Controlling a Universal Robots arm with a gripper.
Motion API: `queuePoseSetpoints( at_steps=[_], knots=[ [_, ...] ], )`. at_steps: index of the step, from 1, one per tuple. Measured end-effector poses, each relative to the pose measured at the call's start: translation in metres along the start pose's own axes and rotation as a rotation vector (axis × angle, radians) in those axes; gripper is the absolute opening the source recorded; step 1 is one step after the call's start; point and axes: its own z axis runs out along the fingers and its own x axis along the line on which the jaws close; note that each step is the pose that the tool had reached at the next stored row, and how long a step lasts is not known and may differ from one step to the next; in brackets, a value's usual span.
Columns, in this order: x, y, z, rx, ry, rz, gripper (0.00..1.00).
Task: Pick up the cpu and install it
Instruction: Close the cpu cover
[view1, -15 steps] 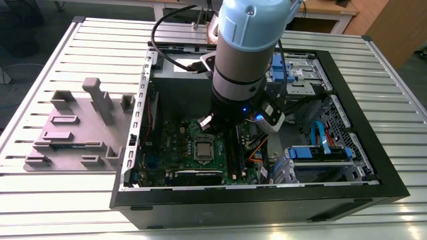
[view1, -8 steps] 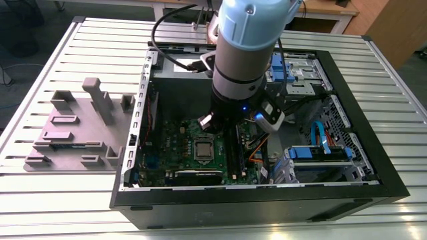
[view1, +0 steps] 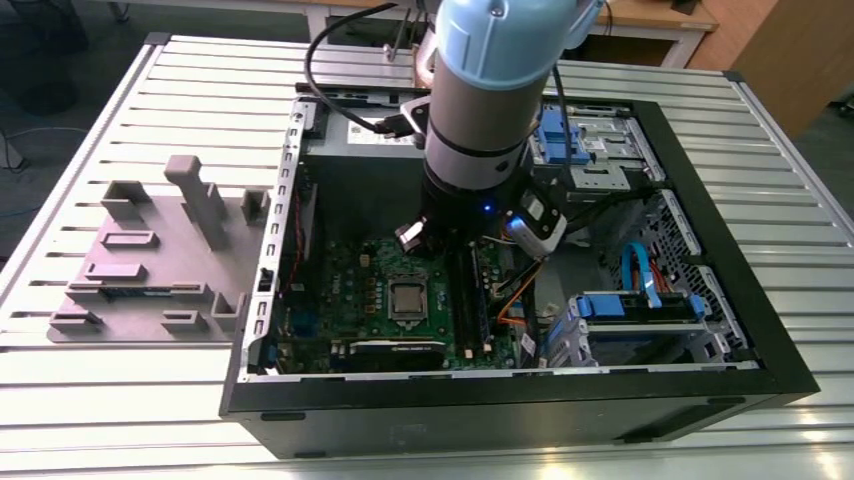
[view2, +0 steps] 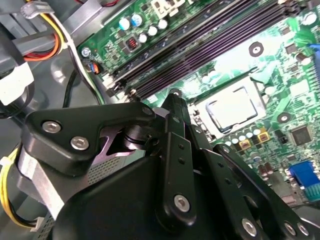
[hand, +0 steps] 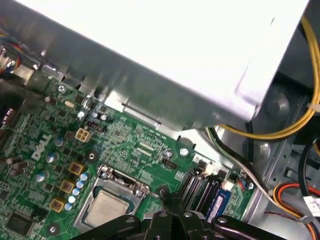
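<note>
**Entry: cpu (view2: 232, 107) lying in its socket, gripper (view2: 172, 100) closed beside it**

Location. The cpu lay flat on the green circuit board (hand: 135, 145), inside the open computer case (view1: 507, 395). Its pale metal top faced up and the socket frame (hand: 117, 175) ran round it. Whether the frame was latched could not be told. In the exterior view the chip sat near the board's middle, just to that view's left of the dark memory slots (view1: 463, 300).

Gripper. It hung low over the board, with its tips near one corner of the socket and next to the memory slots. The fingers (hand: 167, 197) were drawn together with nothing between them, and they were not touching the chip.

Also present. A grey fixture (view1: 147, 270) stood on the table well apart, at the exterior view's left. Yellow wires (hand: 280, 132) ran along the case wall.

Handling note (judgement). The chip looked level and square in its seat. Work this close to the socket would call for straight vertical travel and light force. Sideways drag should be avoided, since it could catch the frame's edge, the slot ridges or the loose wires.
</note>
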Motion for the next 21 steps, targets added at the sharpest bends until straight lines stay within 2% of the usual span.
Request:
queuePoseSetpoints(
  at_steps=[7, 14, 16, 21],
  knots=[
    [-0.0036, 0.0071, 0.0008, 0.0, 0.0, 0.0, 0.11],
    [-0.004, 0.0079, 0.0007, 0.0, 0.0001, 0.0, 0.11],
    [-0.0041, 0.0081, -0.0014, 0.0001, 0.0002, 0.0, 0.11],
    [-0.0045, 0.0088, -0.0115, 0.0, 0.0001, 0.0, 0.11]
  ],
)
